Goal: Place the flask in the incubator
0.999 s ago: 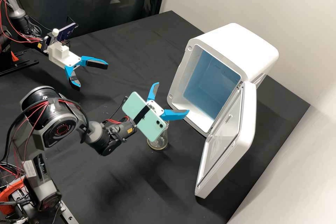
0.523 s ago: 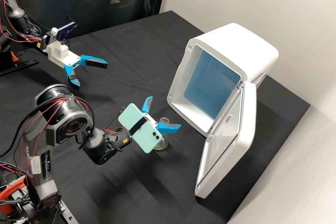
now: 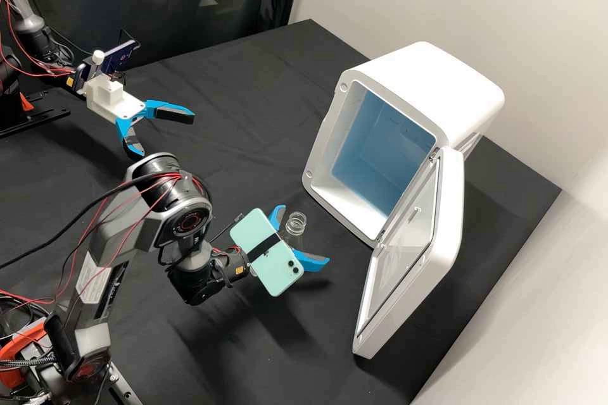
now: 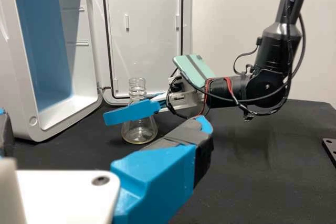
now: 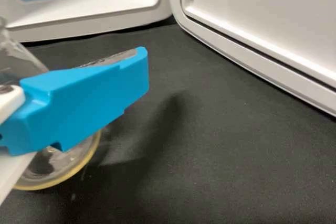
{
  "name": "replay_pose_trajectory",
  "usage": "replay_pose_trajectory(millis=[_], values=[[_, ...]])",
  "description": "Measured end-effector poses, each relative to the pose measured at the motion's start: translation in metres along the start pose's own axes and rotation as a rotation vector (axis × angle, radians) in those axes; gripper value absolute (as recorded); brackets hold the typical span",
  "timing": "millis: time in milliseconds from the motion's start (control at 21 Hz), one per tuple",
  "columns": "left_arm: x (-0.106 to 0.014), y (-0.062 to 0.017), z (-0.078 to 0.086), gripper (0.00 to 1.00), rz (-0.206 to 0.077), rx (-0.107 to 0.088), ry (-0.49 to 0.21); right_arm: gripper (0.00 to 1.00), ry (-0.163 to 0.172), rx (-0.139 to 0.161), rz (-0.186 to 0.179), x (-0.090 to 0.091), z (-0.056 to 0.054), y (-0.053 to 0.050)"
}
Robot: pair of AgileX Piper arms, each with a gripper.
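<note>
Looking down from the high view, I lose most of the flask [image 3: 295,224] behind the right hand [image 3: 297,239] and its mint phone [image 3: 269,253]; the neck stands clear at lower centre. It stands upright on the table [image 3: 253,88], mouth up, before the open incubator [image 3: 430,88]. The right hand lies low and level, fingers spread either side of the flask, perhaps touching. The left hand [image 3: 163,134], upper left, hovers open, empty.
</note>
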Motion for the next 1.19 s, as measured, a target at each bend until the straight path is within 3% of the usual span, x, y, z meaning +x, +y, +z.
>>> replay_pose_trajectory(millis=[190, 238, 476, 1190], values=[[0.0, 0.0, 0.0, 1.0, 0.0, 0.0, 0.0, 1.0, -0.008, 0.003, 0.009, 0.008, 0.002, 0.0], [0.0, 0.0002, 0.0, 1.0, 0.001, 0.0, 0.0, 0.0, -0.008, 0.0, 0.008, 0.008, 0.003, -0.001], [-0.003, 0.0007, 0.002, 1.0, 0.005, 0.002, -0.001, 0.0, -0.009, -0.018, 0.006, 0.008, 0.002, -0.002], [-0.003, 0.0011, 0.002, 1.0, 0.009, 0.002, -0.003, 0.0, -0.004, -0.02, -0.013, 0.005, -0.004, -0.011]])
